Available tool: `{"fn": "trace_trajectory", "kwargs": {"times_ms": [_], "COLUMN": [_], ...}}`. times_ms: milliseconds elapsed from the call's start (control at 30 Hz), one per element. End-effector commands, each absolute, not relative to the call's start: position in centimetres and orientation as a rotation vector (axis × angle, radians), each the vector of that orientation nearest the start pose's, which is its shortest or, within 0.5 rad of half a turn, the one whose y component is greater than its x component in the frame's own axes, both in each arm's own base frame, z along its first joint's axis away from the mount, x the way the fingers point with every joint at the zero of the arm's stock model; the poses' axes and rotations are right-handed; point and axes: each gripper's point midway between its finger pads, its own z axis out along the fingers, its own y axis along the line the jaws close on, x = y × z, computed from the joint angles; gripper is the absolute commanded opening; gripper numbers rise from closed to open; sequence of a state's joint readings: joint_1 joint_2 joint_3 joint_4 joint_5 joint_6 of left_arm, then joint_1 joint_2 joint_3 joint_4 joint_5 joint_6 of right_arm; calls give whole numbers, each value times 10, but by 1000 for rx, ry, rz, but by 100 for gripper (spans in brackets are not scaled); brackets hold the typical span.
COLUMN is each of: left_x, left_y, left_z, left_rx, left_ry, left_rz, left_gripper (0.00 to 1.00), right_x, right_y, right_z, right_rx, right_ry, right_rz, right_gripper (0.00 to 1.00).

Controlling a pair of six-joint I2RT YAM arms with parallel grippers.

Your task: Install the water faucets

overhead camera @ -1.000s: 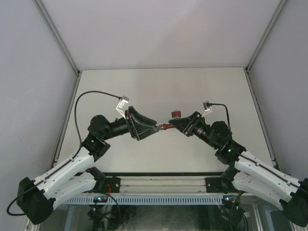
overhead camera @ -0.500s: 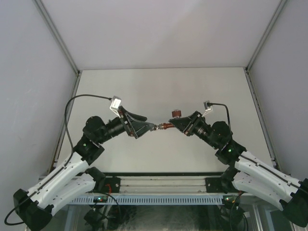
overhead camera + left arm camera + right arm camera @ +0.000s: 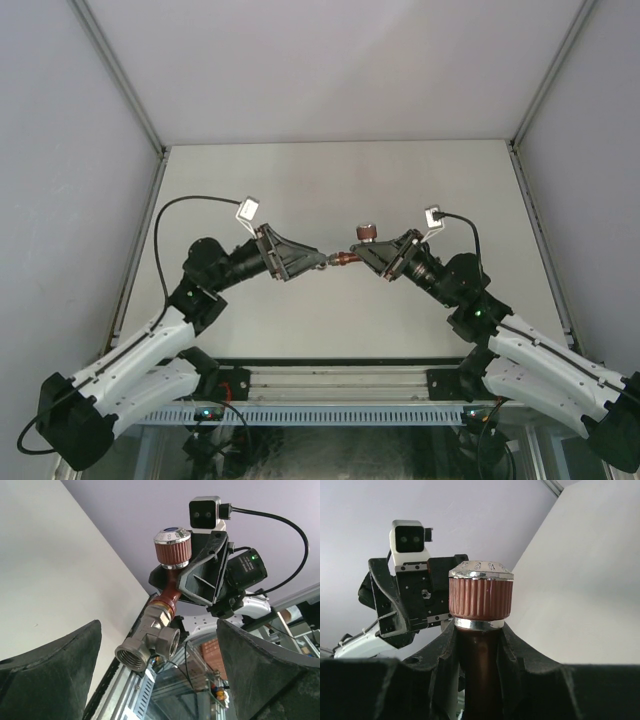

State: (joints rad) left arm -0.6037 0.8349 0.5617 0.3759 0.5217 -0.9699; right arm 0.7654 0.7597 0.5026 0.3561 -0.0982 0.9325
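Note:
The faucet is a red-brown tap body with a ribbed knob, and a silver threaded tee fitting sits on its end. It is held in the air above the table. My right gripper is shut on the tap's stem, just under the knob. My left gripper faces it from the left. In the left wrist view its fingers stand wide apart with the fitting between the tips, and no contact shows.
The white table lies below, walled by grey panels on the left, back and right. A black rail and a cable tray run along the near edge between the arm bases.
My left wrist has rolled about its axis while staying at the fitting. The right gripper and faucet have shifted slightly up.

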Motion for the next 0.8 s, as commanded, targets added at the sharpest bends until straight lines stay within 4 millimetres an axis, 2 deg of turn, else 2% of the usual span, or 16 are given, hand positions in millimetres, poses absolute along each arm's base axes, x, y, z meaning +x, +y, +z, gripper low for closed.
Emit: {"fn": "trace_trajectory", "kwargs": {"times_ms": [0, 133, 333, 400, 533, 600, 633, 700, 767], "left_x": [176, 174, 173, 172, 168, 166, 165, 161, 157], "left_y": [-276, -280, -282, -283, -285, -286, -286, -285, -284], "left_z": [315, 313, 311, 310, 320, 324, 327, 338, 343], "left_rx": [198, 217, 232, 234, 249, 252, 257, 273, 284], "left_ry": [1676, 1705, 1725, 1725, 1677, 1659, 1642, 1579, 1557], "left_rz": [-1725, -1753, -1771, -1781, -1847, -1885, -1898, -1939, -1965], "left_gripper": [100, 100, 90, 85, 68, 65, 67, 80, 84], "right_x": [193, 190, 188, 189, 187, 186, 185, 185, 184], "right_y": [259, 259, 261, 261, 265, 266, 266, 266, 266], "right_z": [338, 344, 350, 350, 346, 344, 343, 340, 338], "right_rx": [-42, -115, -197, -202, -245, -263, -267, -275, -286], "right_ry": [1452, 1402, 1330, 1316, 1306, 1297, 1294, 1289, 1282], "right_rz": [1451, 1418, 1378, 1373, 1366, 1367, 1366, 1360, 1352], "right_gripper": [0, 0, 0, 0, 0, 0, 0, 0, 0]}}
